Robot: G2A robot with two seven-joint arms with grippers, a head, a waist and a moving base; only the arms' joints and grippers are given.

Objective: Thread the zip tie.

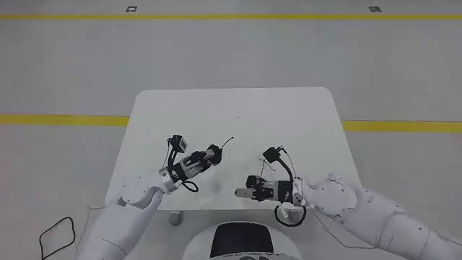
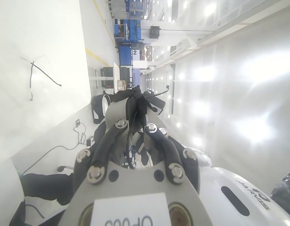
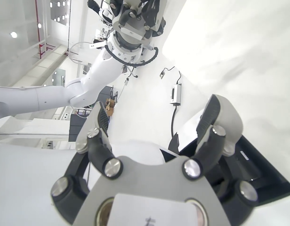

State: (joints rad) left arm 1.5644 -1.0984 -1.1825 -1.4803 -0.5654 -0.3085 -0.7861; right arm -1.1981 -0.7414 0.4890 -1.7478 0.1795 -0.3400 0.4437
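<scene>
Black zip tie (image 2: 133, 124) sitting pinched in clamped left tool (image 2: 136, 102); right tool (image 3: 156, 105) gaping wide, holding nothing. Threading seemingly not yet starting; right tool needing grip on loose end.

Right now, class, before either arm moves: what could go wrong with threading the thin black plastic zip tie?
1. The thin black plastic zip tie sticks out unsupported from the shut left gripper, so its free end may flex and miss its target.
2. The right gripper is open, empty and apart from the tie. Closing on so thin a strip could miss it or knock it aside.
</scene>
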